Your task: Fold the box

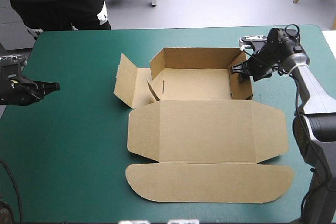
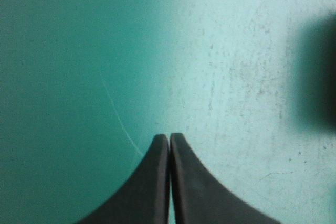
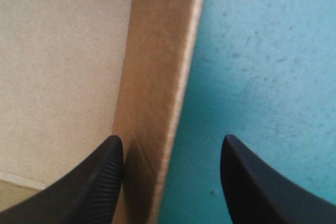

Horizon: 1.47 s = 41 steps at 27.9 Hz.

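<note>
The brown box (image 1: 205, 132) lies mid-table as an open tray, with its back wall (image 1: 197, 55) and right wall (image 1: 242, 83) raised. Its lid lies flat toward the near edge. The left side panel (image 1: 127, 82) leans outward, only partly raised. My right gripper (image 1: 240, 72) is open at the right wall, one finger inside the tray and one outside. In the right wrist view the wall (image 3: 152, 77) runs between the fingers of that gripper (image 3: 170, 139) without being pinched. My left gripper (image 1: 55, 85) is shut and empty over bare cover, far left of the box (image 2: 169, 136).
A wide stretch of teal-green cover (image 1: 79, 145) separates the left gripper from the box. The lid's rounded front flap (image 1: 210, 182) reaches close to the table's near edge. The right arm stands along the table's right side.
</note>
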Each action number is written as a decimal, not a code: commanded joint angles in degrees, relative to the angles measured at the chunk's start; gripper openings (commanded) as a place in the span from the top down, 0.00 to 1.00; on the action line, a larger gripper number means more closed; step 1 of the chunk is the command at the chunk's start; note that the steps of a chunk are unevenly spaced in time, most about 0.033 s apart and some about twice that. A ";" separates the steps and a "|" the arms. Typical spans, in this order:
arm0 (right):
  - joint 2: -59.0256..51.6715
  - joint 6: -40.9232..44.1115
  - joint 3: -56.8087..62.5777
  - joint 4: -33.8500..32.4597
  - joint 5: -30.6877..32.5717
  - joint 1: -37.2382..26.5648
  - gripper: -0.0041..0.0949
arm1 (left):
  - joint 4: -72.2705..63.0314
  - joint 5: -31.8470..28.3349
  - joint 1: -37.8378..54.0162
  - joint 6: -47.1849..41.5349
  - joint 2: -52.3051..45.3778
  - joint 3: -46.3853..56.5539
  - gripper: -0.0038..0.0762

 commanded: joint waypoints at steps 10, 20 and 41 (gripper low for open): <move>-1.22 0.21 -1.32 0.36 0.62 0.02 0.79 | -1.57 0.38 0.11 -0.04 -1.90 -1.59 0.96; -1.96 -0.03 -1.43 1.23 2.12 0.02 0.98 | -1.57 0.38 0.11 -0.04 -1.90 -1.59 0.96; -19.65 -2.57 -1.21 17.01 2.12 -5.80 0.98 | -18.92 -2.01 0.01 -0.04 -1.63 -1.59 0.33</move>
